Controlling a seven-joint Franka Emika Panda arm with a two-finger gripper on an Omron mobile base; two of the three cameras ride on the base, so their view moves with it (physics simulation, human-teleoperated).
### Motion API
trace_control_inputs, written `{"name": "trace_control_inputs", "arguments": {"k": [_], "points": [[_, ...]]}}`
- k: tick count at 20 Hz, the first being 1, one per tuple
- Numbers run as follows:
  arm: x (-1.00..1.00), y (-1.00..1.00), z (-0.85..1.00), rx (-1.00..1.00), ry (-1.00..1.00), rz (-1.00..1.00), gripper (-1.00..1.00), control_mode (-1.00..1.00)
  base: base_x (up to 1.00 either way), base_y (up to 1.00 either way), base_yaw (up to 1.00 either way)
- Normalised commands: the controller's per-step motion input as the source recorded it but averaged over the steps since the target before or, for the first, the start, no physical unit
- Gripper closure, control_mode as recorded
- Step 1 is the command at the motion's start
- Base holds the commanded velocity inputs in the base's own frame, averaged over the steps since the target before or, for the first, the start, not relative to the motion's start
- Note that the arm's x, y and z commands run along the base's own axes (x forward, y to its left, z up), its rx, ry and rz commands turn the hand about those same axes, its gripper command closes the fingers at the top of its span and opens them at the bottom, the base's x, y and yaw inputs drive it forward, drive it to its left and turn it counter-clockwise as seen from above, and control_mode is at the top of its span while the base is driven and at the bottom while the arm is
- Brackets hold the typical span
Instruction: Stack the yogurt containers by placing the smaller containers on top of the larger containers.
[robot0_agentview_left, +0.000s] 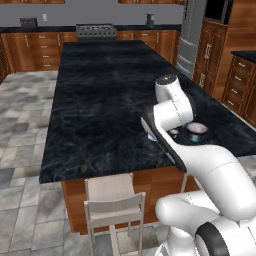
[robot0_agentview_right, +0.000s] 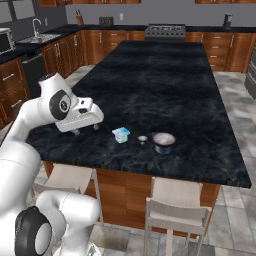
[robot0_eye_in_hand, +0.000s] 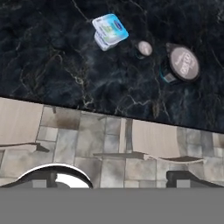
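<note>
- Near the front edge of the dark stone counter (robot0_agentview_right: 165, 75), three yogurt items sit in a loose row: the small square tub (robot0_agentview_right: 121, 134) with its light-blue top, a tiny round one (robot0_agentview_right: 142, 139), and the large round tub (robot0_agentview_right: 163, 142).
- They stand apart, none touching, so I judge no stacking is done yet; the small square tub lies left of centre in the right base view, with the tiny one between it and the large tub.
- My gripper (robot0_agentview_right: 80, 129) hangs over the counter's near-left part in that view, well to the left of the small square tub and holding nothing; its fingers are spread open.
- From this hovering height I judge I am placed to survey the row before reaching.
- At the top of the hand view, the small square tub (robot0_eye_in_hand: 110, 31) looks tilted, something the base views are too coarse to show, and the large round tub (robot0_eye_in_hand: 181, 63) shows a printed lid.
- Left base view has my arm covering most of the row; the large round tub (robot0_agentview_left: 197, 131) peeks out at centre right.
- Two stools (robot0_agentview_right: 175, 205) stand below the counter edge.
</note>
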Motion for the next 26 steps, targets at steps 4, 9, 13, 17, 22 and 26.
{"name": "trace_control_inputs", "arguments": {"k": [4, 9, 13, 17, 22, 26], "points": [[0.19, 0.00, -0.24, 0.00, -0.09, 0.00, -1.00, -1.00, 0.00, 0.00, 0.00], [0.35, 0.00, -0.24, 0.00, -0.06, 0.00, -1.00, -1.00, 0.00, 0.00, 0.00], [0.47, 0.00, -0.21, 0.00, -0.04, 0.00, -1.00, -1.00, 0.00, 0.00, 0.00], [0.52, 0.00, -0.21, 0.00, -0.03, 0.00, -1.00, -1.00, 0.00, 0.00, 0.00], [0.47, 0.00, -0.16, 0.00, 0.00, 0.00, -1.00, -1.00, 0.00, 0.00, 0.00], [0.39, 0.00, -0.16, 0.00, 0.00, 0.00, -1.00, -1.00, 0.00, 0.00, 0.00]]}}
